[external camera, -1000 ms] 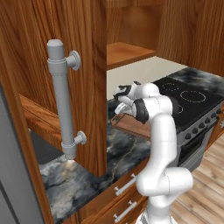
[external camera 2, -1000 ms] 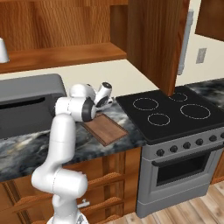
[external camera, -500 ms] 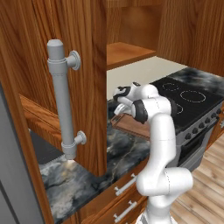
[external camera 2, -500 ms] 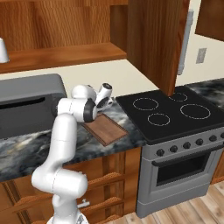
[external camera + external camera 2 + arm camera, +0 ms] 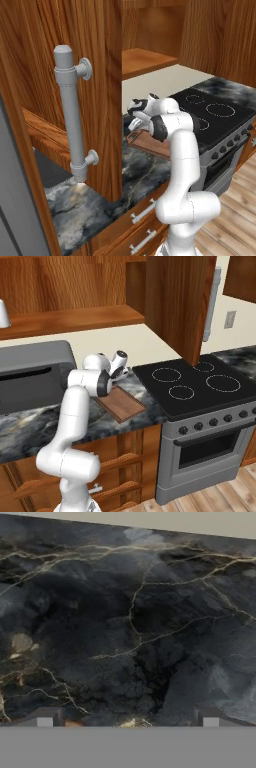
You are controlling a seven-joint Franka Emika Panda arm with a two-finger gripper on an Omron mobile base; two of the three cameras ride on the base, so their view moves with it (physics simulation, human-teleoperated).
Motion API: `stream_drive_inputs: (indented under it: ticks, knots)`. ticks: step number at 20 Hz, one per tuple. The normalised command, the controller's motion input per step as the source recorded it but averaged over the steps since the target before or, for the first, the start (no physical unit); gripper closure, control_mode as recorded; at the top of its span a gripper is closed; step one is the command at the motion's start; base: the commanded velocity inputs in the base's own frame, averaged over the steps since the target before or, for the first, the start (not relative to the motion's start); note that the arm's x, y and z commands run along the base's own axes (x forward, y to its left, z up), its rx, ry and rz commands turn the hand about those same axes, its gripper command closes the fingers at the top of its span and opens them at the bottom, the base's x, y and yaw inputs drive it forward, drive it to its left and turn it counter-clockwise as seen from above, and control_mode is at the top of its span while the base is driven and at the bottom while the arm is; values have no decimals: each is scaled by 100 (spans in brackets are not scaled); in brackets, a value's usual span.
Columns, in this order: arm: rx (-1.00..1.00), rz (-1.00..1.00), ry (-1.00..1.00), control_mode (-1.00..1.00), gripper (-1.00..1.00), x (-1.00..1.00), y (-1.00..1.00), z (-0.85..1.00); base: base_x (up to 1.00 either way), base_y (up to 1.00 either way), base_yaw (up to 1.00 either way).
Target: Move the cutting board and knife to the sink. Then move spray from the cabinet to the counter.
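The claw (image 5: 121, 372) hangs released, jaws wide, over the dark tabletop (image 5: 130, 627) near its back edge. The board (image 5: 120, 404) lies flat at the tabletop's front edge beside the stove (image 5: 192, 383). The spray (image 5: 3, 313) stands on the cabinet shelf (image 5: 70, 318).

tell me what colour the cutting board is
Brown wood; the cutting board shows best in the right base view.

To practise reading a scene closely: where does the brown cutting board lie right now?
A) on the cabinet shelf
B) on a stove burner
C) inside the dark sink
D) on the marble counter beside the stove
D: the cutting board lies flat on the counter, left of the stove.
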Motion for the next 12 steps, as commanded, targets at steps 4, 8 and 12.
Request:
stream_drive_inputs:
  ticks: [4,8,12]
  knots:
    - [0,0,0,-100,-100,19,2,-17,0,0,0]
    - [0,0,0,-100,-100,21,6,-29,0,0,0]
    - [0,0,0,-100,-100,21,8,-27,0,0,0]
